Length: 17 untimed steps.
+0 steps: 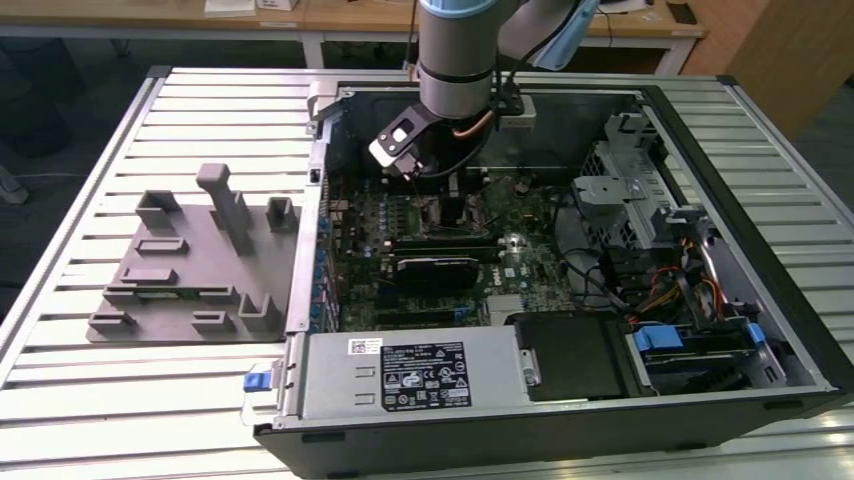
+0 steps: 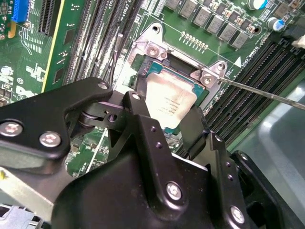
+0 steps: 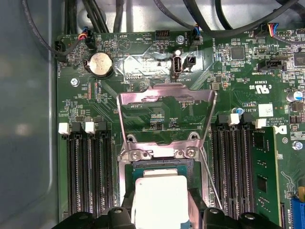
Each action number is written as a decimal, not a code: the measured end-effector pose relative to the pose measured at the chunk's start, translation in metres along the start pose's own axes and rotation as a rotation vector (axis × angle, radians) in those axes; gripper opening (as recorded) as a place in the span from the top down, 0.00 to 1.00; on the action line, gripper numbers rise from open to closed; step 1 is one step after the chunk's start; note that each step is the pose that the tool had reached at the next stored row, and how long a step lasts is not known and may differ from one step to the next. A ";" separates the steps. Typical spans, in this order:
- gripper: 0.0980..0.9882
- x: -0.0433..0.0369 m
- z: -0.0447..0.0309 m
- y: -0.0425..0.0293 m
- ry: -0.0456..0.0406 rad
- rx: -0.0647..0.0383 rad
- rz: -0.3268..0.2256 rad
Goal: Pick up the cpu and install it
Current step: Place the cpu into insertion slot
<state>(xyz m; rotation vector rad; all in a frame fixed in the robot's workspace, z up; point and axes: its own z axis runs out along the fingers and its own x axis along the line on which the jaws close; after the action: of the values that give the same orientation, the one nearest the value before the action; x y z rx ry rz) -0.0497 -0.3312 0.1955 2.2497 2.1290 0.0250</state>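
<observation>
The cpu is a small square chip with a silver-grey top, and it lies between my gripper's black fingers. It sits level over the motherboard socket, though whether it rests in it or hovers just above I cannot tell. The same cpu and gripper appear in the first wrist view, with the socket's metal load plate swung up and open behind them. In the exterior view the gripper reaches down into the open computer case, over the upper part of the board.
A grey plastic fixture tray with upright posts stands at the exterior view's left of the case. Memory slots flank the socket, and a thin metal lever sticks out beside it. Cables and drive cages crowd the case's other side.
</observation>
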 end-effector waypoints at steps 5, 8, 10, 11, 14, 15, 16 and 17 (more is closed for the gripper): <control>0.52 0.0001 0.0001 0.0000 -0.0038 0.000 0.000; 0.52 0.0000 0.0000 0.0000 -0.0077 0.000 0.000; 0.52 0.0000 0.0000 0.0000 -0.0116 -0.001 0.000; 0.52 0.0000 0.0000 0.0000 -0.0123 -0.001 0.000; 0.52 0.0000 0.0000 0.0000 -0.0170 -0.001 -0.001; 0.52 0.0001 0.0000 0.0000 -0.0176 -0.001 -0.001; 0.52 0.0001 0.0000 0.0000 -0.0183 -0.001 -0.001; 0.52 0.0001 0.0001 0.0000 -0.0189 -0.001 -0.001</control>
<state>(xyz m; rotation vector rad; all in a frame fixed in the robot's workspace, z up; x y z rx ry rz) -0.0498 -0.3311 0.1954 2.2395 2.1198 0.0049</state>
